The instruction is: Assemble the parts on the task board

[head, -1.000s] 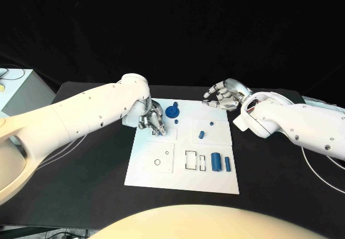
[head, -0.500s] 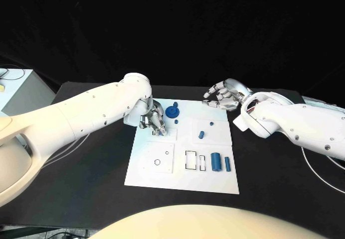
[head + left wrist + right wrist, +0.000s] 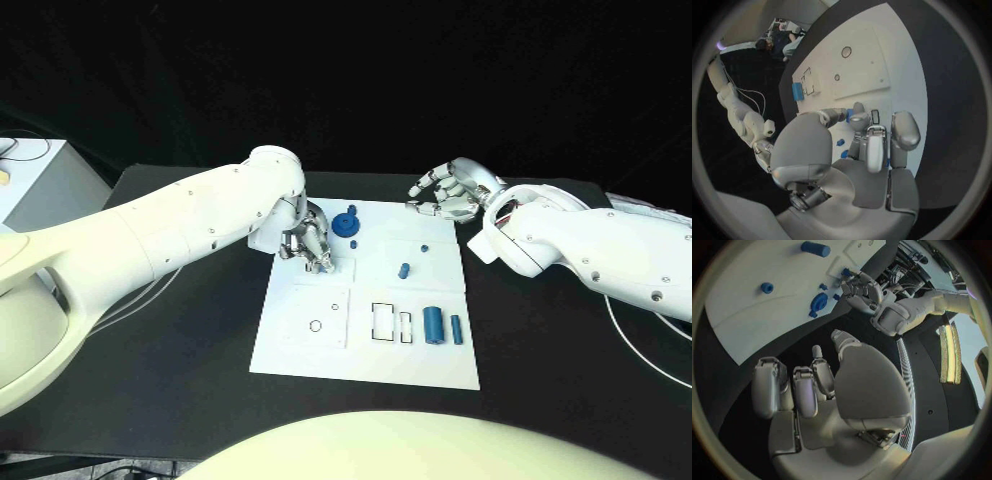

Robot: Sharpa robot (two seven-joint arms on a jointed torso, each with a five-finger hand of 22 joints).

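Observation:
The white task board (image 3: 372, 362) lies mid-table. My left hand (image 3: 304, 243) hovers over its far left corner, and in the left wrist view a small blue part (image 3: 850, 115) sits pinched between thumb and fingertip. A blue gear (image 3: 346, 223) stands just right of that hand. A small blue peg (image 3: 405, 268) and a tiny blue piece (image 3: 424, 247) lie mid-board. A thick blue cylinder (image 3: 433, 326) and a thinner one (image 3: 456, 329) lie on the board's right side. My right hand (image 3: 449, 193) hangs beyond the far edge, fingers curled in on nothing.
A rectangular slot (image 3: 382, 321) and round holes (image 3: 316, 325) show on the board's near half. A pale box (image 3: 29, 180) stands at the table's left edge. The right wrist view shows the gear (image 3: 818, 302) and my left hand (image 3: 861, 291).
My left hand has stayed where it was. The right hand and the loose parts have not moved.

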